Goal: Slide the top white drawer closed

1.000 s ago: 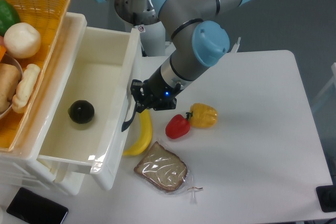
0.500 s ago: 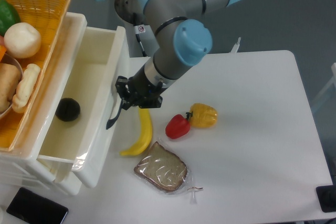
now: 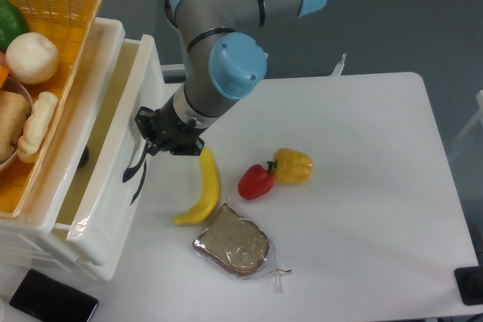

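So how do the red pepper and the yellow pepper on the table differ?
The red pepper is red and lies nearer the banana; the yellow pepper is yellow and lies farther from it, on the side away from the drawer. The red one looks slightly smaller. Both lie on their sides on the white table, touching or nearly so.

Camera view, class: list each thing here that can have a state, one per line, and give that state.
top white drawer: mostly pushed in, a narrow gap left open
pincer: against the drawer front by the black handle; shut
bread: wrapped in clear film, lying flat
orange basket: filled with food
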`<state>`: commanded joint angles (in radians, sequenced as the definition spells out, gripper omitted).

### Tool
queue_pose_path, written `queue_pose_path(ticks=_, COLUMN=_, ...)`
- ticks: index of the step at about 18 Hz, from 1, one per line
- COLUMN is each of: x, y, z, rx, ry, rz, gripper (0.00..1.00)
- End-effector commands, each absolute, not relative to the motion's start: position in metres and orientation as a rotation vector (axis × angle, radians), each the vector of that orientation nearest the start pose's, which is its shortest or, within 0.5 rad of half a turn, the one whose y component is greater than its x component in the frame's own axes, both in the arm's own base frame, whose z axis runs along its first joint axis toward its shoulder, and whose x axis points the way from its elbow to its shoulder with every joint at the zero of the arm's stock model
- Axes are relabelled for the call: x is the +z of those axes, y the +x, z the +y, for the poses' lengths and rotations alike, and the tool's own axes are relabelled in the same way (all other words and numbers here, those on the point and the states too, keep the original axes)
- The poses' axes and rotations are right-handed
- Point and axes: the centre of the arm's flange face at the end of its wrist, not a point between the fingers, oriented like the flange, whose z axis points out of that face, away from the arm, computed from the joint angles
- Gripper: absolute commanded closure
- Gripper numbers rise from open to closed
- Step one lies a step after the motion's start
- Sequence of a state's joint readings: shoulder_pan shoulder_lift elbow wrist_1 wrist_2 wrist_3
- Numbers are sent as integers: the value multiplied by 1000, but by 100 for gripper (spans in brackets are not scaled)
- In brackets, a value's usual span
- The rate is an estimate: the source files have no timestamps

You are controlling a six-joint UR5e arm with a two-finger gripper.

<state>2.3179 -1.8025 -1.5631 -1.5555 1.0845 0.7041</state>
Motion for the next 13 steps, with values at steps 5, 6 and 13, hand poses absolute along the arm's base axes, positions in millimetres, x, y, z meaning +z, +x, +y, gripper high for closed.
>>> queue_pose_path(ticks=5, x=381, y=-235, z=537, rx=-739, ry=-2892, rz=-116, gripper=100)
queue_pose_path(ticks=6, x=381, y=-235, z=538, rx=-741, ry=-2894, rz=-114, gripper=100)
queue_pose_path(ticks=13, x=381, y=-237, z=538, rx=-730, ry=-2889, rz=-97, gripper=94)
